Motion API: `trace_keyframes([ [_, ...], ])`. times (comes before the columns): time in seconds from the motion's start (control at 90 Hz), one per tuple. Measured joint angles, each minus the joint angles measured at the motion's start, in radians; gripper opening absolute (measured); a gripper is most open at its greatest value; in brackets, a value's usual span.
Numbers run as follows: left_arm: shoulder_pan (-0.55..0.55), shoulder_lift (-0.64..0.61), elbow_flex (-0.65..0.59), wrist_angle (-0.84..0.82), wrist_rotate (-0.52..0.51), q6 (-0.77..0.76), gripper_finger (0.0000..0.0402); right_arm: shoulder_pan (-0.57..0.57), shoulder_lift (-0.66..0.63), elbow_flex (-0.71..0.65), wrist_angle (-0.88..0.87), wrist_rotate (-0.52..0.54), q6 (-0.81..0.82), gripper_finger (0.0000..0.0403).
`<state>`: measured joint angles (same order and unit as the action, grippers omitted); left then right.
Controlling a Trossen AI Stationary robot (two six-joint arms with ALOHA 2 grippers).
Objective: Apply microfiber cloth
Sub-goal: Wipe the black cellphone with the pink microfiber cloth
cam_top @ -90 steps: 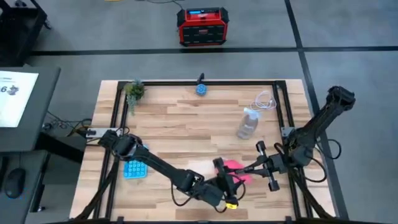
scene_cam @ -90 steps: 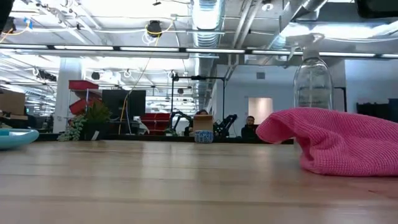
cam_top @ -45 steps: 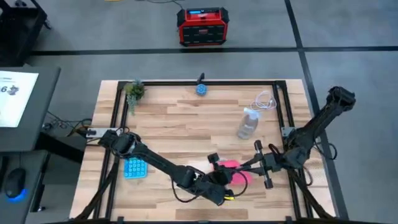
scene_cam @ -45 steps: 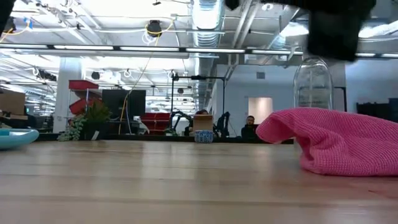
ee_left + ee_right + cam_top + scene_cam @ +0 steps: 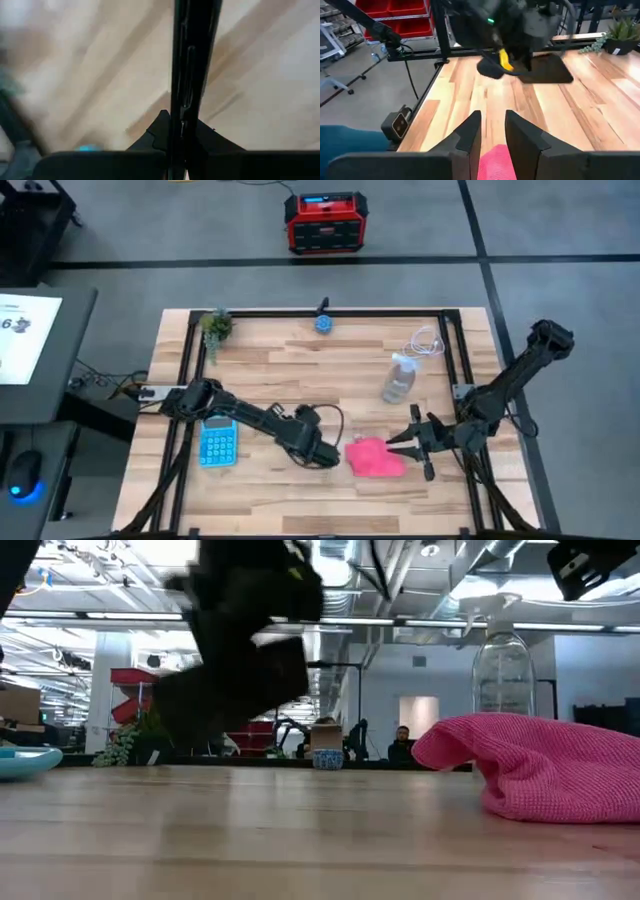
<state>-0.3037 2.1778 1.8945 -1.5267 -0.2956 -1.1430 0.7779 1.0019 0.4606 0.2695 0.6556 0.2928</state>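
High view shows the right gripper [image 5: 408, 444] with its fingers spread apart, just beside the crumpled bright pink-red microfiber cloth [image 5: 374, 457] lying on the light wooden table [image 5: 290, 375], while the left gripper [image 5: 328, 454], fingers closed on a flat dark object, is near the cloth's other side.

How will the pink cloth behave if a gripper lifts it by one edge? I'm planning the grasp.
The microfiber cloth lies bunched in soft folds, so it probably droops. Its knit texture likely grips fingers. It looks light.
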Motion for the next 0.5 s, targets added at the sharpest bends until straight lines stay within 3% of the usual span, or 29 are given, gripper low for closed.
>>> trace_keyframes([
  [0.111,0.064,0.046,-0.019,0.003,0.132,0.053,0.0005,0.001,0.0,0.0,-0.002,0.0,-0.001,0.0074],
  [0.2,0.103,0.11,-0.034,-0.086,0.188,0.083,0.0008,0.01,0.0,0.0,-0.003,0.0,0.001,0.0075],
  [0.5,0.148,0.178,-0.02,-0.027,0.095,0.189,0.0071,0.034,0.001,0.0,-0.009,-0.002,0.006,0.0075],
])
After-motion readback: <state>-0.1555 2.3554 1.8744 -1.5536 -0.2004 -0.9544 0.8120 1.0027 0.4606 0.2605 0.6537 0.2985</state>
